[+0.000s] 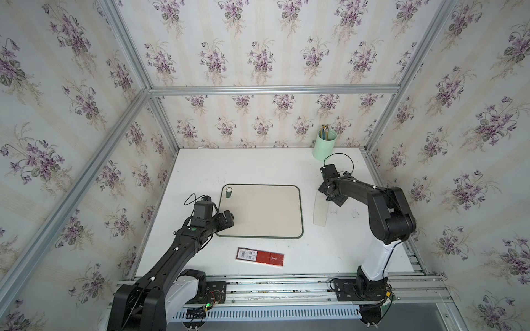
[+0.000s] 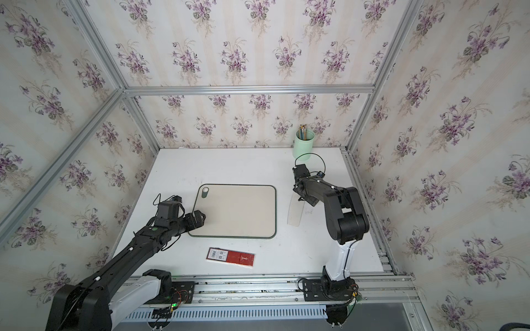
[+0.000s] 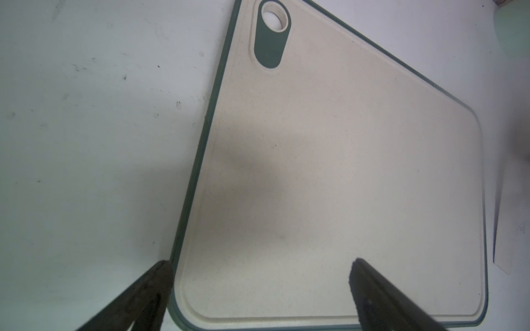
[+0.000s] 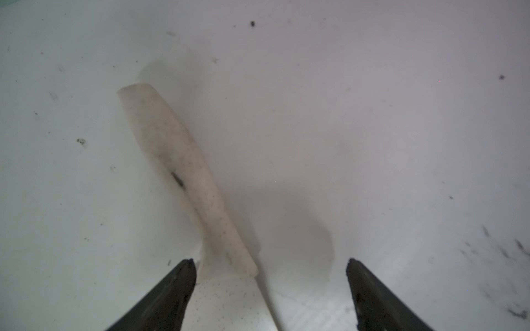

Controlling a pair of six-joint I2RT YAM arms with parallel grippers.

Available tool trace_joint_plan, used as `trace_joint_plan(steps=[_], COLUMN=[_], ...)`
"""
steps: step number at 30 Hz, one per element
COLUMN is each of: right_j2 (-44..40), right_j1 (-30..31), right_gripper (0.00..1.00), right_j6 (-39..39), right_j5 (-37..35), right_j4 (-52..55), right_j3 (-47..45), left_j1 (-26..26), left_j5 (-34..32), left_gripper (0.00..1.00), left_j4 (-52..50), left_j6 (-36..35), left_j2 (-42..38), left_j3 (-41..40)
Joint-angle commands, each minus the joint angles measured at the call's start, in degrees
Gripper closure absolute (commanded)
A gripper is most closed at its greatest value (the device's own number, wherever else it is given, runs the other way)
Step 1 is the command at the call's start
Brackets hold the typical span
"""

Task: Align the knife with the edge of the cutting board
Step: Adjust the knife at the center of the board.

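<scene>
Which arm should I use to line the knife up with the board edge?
Right. The right gripper is open over the handle of the knife, which lies just beside the cutting board. The left gripper is open over the board's opposite edge, away from the knife.

Black left arm, black right arm, white lower links, looped cables, green wrist light, dark right claw

The surface carries one board, one knife, one package and one cup. The cup holds several pencils, too bunched to count. Two arms stand at the near edge, left arm and right arm, each with one end effector: left end effector, right end effector.
</scene>
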State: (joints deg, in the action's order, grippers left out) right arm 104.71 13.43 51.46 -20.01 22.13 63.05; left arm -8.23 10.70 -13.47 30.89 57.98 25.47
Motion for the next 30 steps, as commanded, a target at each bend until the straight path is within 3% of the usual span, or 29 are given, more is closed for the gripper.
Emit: trace_joint_plan(steps=[1, 4, 7, 12, 19, 23, 26, 30], right_j2=[-4.64, -7.41, -7.30, -7.14, -10.62, -10.95, -5.40, -4.26], right_j1=[-1.03, -1.50, -1.78, -1.76, -0.59, 0.89, 3.49, 2.82], right_gripper=[0.14, 0.14, 0.12, 0.04, 0.04, 0.03, 0.00, 0.01], right_j6=[0.31, -2.01, -10.04, -28.47, -55.94, -75.79, -97.69, -105.59], right_j5=[5.46, 9.37, 10.70, 12.49, 21.42, 10.69, -3.43, -5.78], right_j4=[-5.10, -7.14, -7.23, -6.50, -9.75, -12.52, -8.13, -7.13], right_j3=[-4.98, -7.21, -4.87, 1.49, 4.38, 2.99, 3.96, 6.19], left_j1=[0.10, 0.05, 0.05, 0.03, 0.01, -0.01, 0.04, 0.06], left_j5=[0.29, 0.29, 0.38, 0.46, 0.54, 0.46, 0.14, -0.51], left_gripper=[0.01, 0.01, 0.00, 0.00, 0.01, 0.00, 0.00, 0.01], left_j4=[1.42, 1.31, 1.43, 1.52, 1.49, 1.26, 1.36, 1.17], left_j6=[0.04, 0.02, 0.05, 0.10, -0.04, -0.30, -0.83, -1.05], left_j2=[-0.23, -0.32, -0.49, -0.58, -0.97, -1.76, -2.57, -3.26], left_j3=[-0.23, -0.24, -0.38, -0.43, -0.51, -0.73, -0.96, -1.14])
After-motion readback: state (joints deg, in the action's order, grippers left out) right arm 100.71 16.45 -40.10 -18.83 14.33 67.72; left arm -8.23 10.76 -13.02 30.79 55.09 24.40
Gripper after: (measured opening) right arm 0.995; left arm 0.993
